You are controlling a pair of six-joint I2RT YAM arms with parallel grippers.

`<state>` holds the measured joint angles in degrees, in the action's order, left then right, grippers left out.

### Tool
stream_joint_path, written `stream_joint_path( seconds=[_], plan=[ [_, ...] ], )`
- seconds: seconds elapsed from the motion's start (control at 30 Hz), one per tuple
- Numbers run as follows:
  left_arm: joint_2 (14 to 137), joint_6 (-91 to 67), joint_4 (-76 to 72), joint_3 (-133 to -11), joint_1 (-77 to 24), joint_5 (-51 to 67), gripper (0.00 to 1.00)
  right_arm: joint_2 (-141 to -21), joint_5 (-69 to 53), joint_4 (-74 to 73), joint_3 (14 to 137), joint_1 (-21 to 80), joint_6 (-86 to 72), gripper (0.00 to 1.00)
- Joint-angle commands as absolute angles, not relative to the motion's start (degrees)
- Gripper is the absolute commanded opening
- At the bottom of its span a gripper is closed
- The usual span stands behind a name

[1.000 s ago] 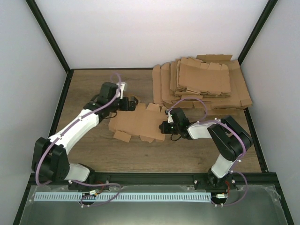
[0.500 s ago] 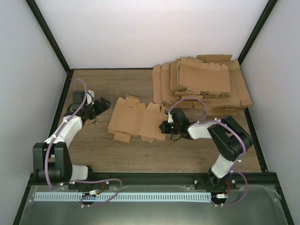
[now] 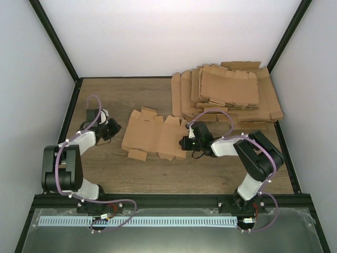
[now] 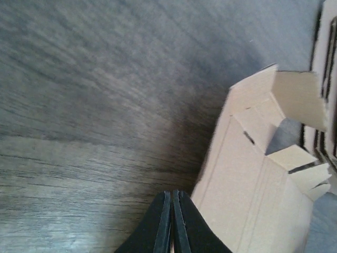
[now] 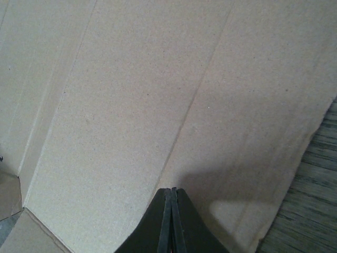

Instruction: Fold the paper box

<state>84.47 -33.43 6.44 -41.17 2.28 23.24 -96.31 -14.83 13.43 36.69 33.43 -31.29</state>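
Both jaws closed, right over paper box (image 3: 150,134)

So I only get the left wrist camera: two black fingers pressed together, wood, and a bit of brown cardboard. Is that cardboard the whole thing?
Observer: No. From above, the paper box is a mostly flat creased sheet spreading right beyond your frame.
Operator: Is anything touching it?
Observer: The right gripper sits over its right end, fingers shut; contact itself I cannot confirm.
Operator: Any more cardboard around?
Observer: Yes, a pile of flat blanks lies toward the far right corner.
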Motion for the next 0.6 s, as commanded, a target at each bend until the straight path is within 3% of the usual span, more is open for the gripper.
stream_joint_path(
  seconds=[0.0,0.27,0.57],
  plan=[
    [88.24,-33.57,2.23,-39.78,2.56,24.94,0.05,-97.03,-12.86,9.24,35.82,32.78,-30.59,0.01],
    [96.78,-35.77,-5.09,-39.07,2.11,34.25,0.12,-97.08,-13.36,9.19,35.99,32.78,-30.48,0.01],
    [99.36,-41.74,-15.23,-37.36,-3.42,45.54,0.43,-97.37,-14.59,8.86,36.51,32.79,-30.32,0.01]
  ],
)
